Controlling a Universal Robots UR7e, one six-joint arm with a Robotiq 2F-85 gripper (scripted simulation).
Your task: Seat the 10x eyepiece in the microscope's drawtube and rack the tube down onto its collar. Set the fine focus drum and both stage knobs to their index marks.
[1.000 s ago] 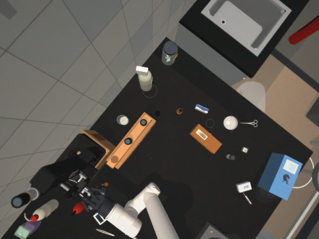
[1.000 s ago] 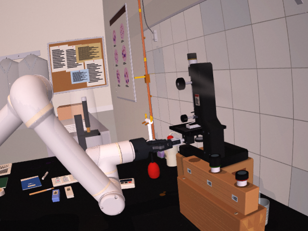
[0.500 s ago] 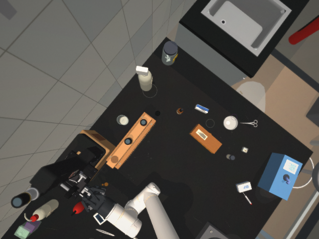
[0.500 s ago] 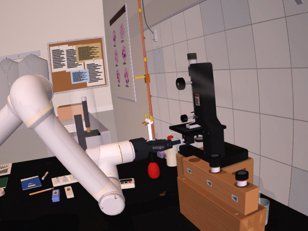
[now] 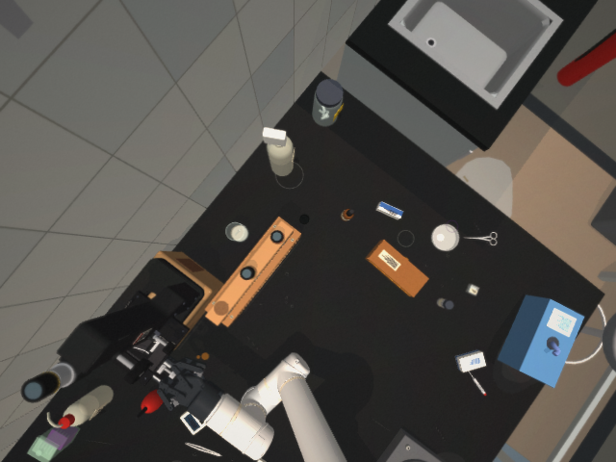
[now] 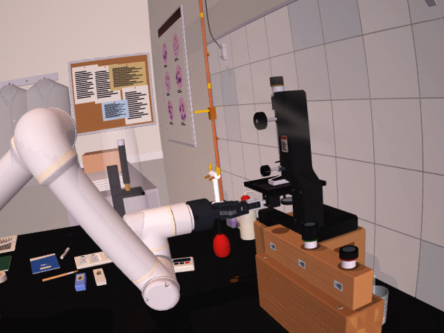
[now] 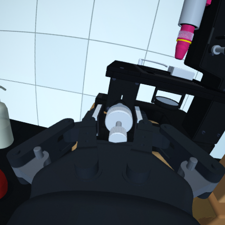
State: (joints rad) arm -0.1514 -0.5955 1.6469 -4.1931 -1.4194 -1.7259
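Observation:
At the bench's left end the black microscope (image 6: 297, 161) stands on a wooden case (image 6: 315, 272), an eyepiece (image 6: 276, 81) sitting in the top of its drawtube. Two coaxial knurled stage knobs (image 7: 118, 122) hang under the stage (image 7: 156, 78), the larger behind the smaller. My gripper (image 7: 118, 117) reaches in level from the left with its fingers either side of the larger knob; it is open and holds nothing. The fine focus drum (image 6: 266, 170) and the coarse knob (image 6: 260, 120) stick out of the limb above. Two spare eyepieces (image 6: 310, 234) stand in the wooden rack (image 5: 254, 271).
Behind the microscope is the tiled wall. A wash bottle (image 6: 247, 218) and a red bulb (image 6: 221, 245) stand just under my wrist. A slide box (image 5: 398, 267), a dish (image 5: 445, 237), scissors (image 5: 481, 238) and a blue power unit (image 5: 541, 339) lie across the bench to the right.

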